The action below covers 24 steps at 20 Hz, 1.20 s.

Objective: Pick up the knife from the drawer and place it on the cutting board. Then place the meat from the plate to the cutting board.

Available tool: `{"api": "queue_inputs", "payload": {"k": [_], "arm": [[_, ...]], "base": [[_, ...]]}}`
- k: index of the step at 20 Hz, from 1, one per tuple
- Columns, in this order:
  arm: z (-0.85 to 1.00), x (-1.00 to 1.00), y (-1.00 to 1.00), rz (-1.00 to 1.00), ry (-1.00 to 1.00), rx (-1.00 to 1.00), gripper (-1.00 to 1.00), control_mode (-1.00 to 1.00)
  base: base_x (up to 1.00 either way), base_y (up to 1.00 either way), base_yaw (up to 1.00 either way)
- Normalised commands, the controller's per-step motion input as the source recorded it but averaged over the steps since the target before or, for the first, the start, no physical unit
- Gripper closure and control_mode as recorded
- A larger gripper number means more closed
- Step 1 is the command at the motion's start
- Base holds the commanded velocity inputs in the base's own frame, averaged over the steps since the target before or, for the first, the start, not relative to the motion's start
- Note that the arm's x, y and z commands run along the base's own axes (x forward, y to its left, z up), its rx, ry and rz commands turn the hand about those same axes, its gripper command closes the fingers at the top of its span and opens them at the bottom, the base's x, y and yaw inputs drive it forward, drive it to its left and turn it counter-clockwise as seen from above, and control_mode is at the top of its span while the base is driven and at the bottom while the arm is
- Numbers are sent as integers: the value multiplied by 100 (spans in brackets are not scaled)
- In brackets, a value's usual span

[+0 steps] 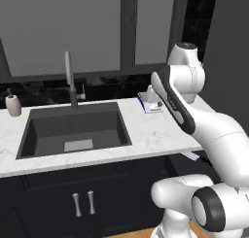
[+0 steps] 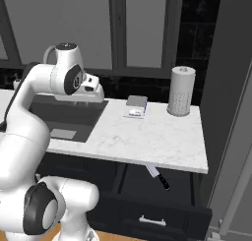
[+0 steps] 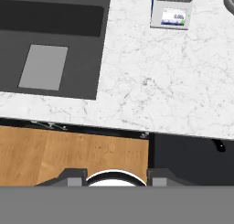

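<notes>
Knife lying in the opened drawer under the marble desk

In the right base view, the sink [image 2: 69, 118] is being shown at left, the small scale [image 2: 136, 106] at centre on the desk [image 2: 147, 136], the paper roll [image 2: 180, 91] at upper right; the knife [image 2: 158, 177] is being seen low at centre-right, inside the drawer [image 2: 162, 205]. The jaws are spread.

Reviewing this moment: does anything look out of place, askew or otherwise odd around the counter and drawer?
Only one thing stands out: the knife lies diagonally in the open drawer below the marble counter, its blade tip tucked under the counter's edge. The small scale and paper towel roll stand upright; nothing looks spilled or damaged.
</notes>
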Motion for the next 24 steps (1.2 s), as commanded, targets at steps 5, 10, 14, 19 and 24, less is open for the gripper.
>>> {"api": "queue_inputs", "payload": {"k": [5, 10, 14, 19, 24], "arm": [[-6, -11, 0, 0, 0, -5, -100, -100], [-3, -9, -1, -1, 0, 2, -100, -100], [0, 0, 0, 0, 0, 0, -100, 100], [0, 0, 0, 0, 0, 0, -100, 100], [0, 0, 0, 0, 0, 0, -100, 100]], "base": [[0, 0, 0], [0, 0, 0], [-14, 80, -37], [-1, 73, -79], [-5, 7, -100]]}}
